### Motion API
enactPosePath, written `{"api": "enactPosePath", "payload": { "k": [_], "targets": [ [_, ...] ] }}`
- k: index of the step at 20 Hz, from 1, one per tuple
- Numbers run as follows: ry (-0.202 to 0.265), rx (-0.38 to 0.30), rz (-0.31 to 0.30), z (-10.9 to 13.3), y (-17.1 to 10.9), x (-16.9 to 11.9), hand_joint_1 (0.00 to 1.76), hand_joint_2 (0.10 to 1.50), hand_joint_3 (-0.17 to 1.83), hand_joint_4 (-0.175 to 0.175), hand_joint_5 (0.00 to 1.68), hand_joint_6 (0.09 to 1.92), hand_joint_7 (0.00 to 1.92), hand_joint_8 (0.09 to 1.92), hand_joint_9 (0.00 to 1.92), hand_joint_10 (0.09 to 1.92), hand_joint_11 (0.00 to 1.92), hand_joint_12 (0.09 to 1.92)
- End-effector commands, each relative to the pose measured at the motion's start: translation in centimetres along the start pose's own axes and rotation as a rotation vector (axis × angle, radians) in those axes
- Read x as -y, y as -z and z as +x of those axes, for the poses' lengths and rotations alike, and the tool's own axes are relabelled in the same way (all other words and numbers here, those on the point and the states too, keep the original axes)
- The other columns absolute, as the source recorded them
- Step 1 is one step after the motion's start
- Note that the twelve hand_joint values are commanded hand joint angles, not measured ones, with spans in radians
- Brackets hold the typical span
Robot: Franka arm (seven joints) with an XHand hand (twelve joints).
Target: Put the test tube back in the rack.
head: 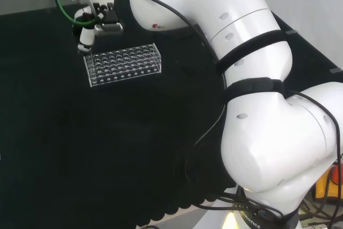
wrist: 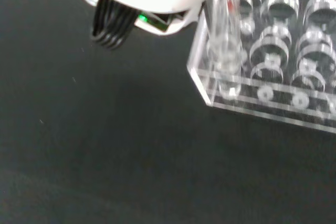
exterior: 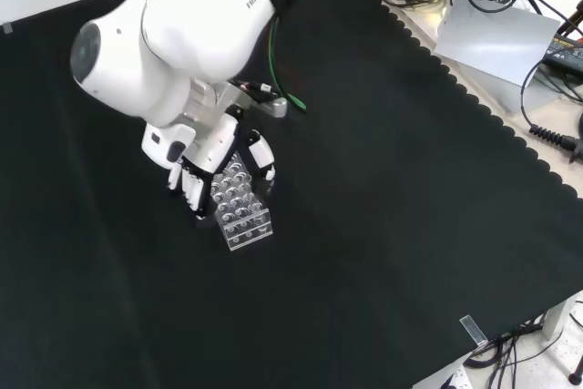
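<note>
Fingers (exterior: 193, 190) pinch test tube (wrist: 224, 30), upright in corner hole of rack (wrist: 273, 72).

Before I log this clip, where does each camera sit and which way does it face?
Head view: behind and above the base, looking over the white arm links at the rack and hand.
Front view: opposite, looking down on the cloth; arm and hand over the rack.
Wrist view: at the wrist, facing the rack corner and test tube.
All share the rack.
</note>
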State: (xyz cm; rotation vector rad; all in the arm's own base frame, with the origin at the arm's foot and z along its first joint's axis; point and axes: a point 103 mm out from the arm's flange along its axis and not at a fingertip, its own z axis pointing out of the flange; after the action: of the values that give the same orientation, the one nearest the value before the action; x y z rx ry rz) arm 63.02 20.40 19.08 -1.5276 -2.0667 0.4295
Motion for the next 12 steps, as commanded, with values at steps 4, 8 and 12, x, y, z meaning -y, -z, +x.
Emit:
{"api": "enactPosePath", "payload": {
  "k": [4, 8, 12],
  "targets": [
    [0.044, -0.05, 0.022, -0.3, 3.1, 4.7, 1.05, 0.53, 0.69, -0.03, 0.33, 0.59, 0.4, 0.97, 0.49, 0.93, 0.15, 1.56],
    [0.028, -0.071, -0.015, -0.8, 5.7, 7.6, 1.04, 0.54, 0.69, -0.032, 0.33, 0.56, 0.39, 0.96, 0.47, 0.94, 0.14, 1.57],
    [0.011, -0.078, -0.054, -1.3, 7.9, 10.7, 1.02, 0.54, 0.68, -0.033, 0.33, 0.53, 0.38, 0.96, 0.46, 0.94, 0.12, 1.57]
  ]
}}
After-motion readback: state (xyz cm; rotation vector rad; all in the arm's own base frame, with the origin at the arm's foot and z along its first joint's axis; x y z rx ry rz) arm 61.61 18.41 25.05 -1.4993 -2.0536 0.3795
